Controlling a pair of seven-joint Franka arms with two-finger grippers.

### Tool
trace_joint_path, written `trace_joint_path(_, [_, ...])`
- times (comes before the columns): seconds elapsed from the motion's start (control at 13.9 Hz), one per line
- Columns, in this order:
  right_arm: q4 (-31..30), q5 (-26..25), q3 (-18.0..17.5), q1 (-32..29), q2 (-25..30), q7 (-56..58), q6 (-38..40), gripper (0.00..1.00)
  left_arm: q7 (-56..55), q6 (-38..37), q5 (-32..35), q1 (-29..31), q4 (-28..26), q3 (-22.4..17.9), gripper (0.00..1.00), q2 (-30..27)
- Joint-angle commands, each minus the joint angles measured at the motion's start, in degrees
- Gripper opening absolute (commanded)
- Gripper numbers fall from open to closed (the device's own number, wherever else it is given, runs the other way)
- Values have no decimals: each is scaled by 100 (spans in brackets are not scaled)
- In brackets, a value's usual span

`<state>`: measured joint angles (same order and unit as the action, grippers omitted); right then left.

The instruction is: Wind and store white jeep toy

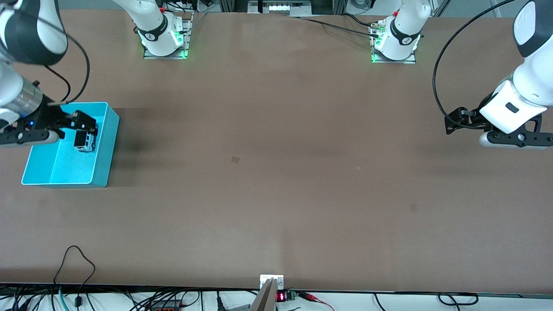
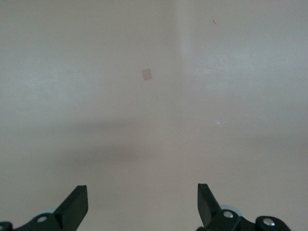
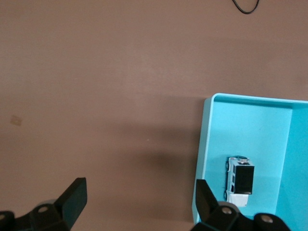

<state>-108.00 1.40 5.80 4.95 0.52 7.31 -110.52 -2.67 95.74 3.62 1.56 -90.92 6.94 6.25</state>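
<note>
The white jeep toy (image 1: 85,141) with its black rear roof panel lies on the floor of the turquoise bin (image 1: 109,142), next to the wall that faces the table's middle. It also shows in the right wrist view (image 3: 239,181) inside the bin (image 3: 204,144). My right gripper (image 1: 84,122) is open and empty, up in the air over that wall of the bin; in the right wrist view (image 3: 139,188) its jaws stand wide apart, one over the bin's edge. My left gripper (image 1: 453,122) waits open and empty over bare table at the left arm's end (image 2: 142,193).
A small tan patch (image 1: 235,160) marks the table's middle and shows in the left wrist view (image 2: 147,74) and the right wrist view (image 3: 16,120). Cables (image 1: 73,268) trail at the table edge nearest the front camera. The arm bases (image 1: 395,43) stand along the table's farthest edge.
</note>
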Motion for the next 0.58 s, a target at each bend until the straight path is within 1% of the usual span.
trace_joint_path(0.0, [-37, 9, -342, -293, 360, -89, 180, 100, 118, -108, 78, 11, 163, 35, 100, 70])
trace_joint_path(0.22, [-37, 36, -378, -293, 632, -142, 416, 100, 118, -99, 78, 11, 163, 36, 100, 70])
trace_joint_path(0.29, [-46, 36, -421, -293, 729, -342, 478, 100, 118, -99, 78, 11, 163, 36, 100, 70])
trace_joint_path(0.43, [-46, 27, -562, -293, 922, -948, 697, 100, 118, -99, 78, 11, 163, 36, 100, 70])
trace_joint_path(0.5, [-46, 35, -684, -336, 1011, -1046, 751, 100, 118, -99, 78, 11, 163, 36, 100, 70])
